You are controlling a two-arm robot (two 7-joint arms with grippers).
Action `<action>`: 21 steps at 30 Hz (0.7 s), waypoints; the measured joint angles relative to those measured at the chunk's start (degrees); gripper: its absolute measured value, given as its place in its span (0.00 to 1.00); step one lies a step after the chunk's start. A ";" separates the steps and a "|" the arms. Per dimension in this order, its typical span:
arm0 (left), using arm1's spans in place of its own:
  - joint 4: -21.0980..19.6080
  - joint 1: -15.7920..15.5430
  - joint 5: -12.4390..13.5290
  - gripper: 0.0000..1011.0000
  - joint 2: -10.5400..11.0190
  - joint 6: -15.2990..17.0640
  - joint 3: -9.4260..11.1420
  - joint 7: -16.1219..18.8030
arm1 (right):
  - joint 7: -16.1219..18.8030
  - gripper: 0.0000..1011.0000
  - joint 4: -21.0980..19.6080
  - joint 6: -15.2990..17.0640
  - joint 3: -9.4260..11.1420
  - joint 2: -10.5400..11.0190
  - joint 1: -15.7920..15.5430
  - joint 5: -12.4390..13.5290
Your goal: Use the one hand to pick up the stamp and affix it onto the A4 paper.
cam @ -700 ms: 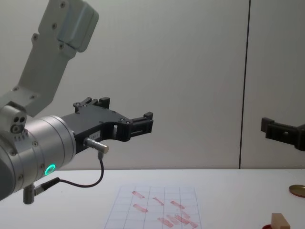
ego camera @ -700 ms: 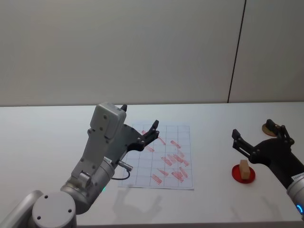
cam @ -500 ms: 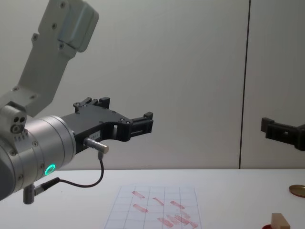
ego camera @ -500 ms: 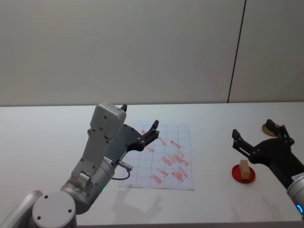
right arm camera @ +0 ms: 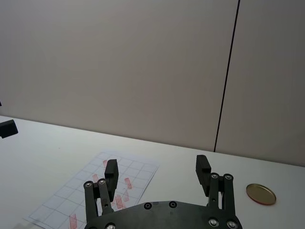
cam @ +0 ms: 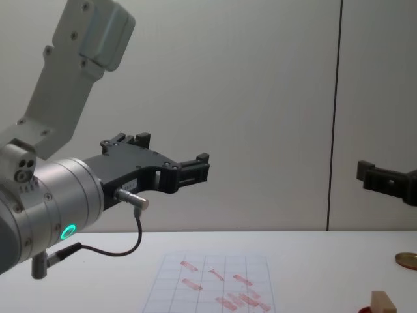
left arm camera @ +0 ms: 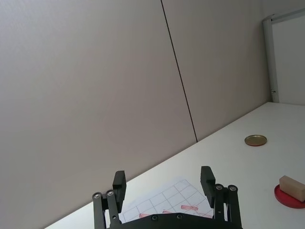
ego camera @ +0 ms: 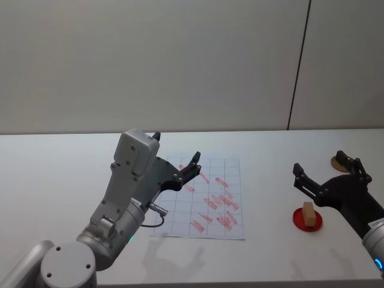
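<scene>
The stamp, a small tan wooden block, stands on a round red ink pad at the table's right; it also appears as the stamp and the stamp. The A4 paper, gridded and bearing several reddish marks, lies mid-table. My right gripper hovers open above the table, just over and behind the stamp, not touching it. My left gripper hangs open in the air over the paper's left part, with nothing between its fingers.
A round gold disc lies at the far right, behind the right gripper. A plain wall rises behind the white table. Bare tabletop stretches left of the paper and between the paper and the ink pad.
</scene>
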 joint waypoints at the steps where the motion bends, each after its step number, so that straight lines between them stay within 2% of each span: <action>1: 0.00 0.00 0.00 0.98 0.00 0.00 0.00 0.00 | 0.00 0.99 0.00 0.00 0.00 0.00 0.00 0.00; 21: 0.00 0.00 0.00 0.98 0.00 0.00 0.00 0.00 | -0.40 0.99 -0.29 0.46 0.00 -0.03 -0.05 -0.33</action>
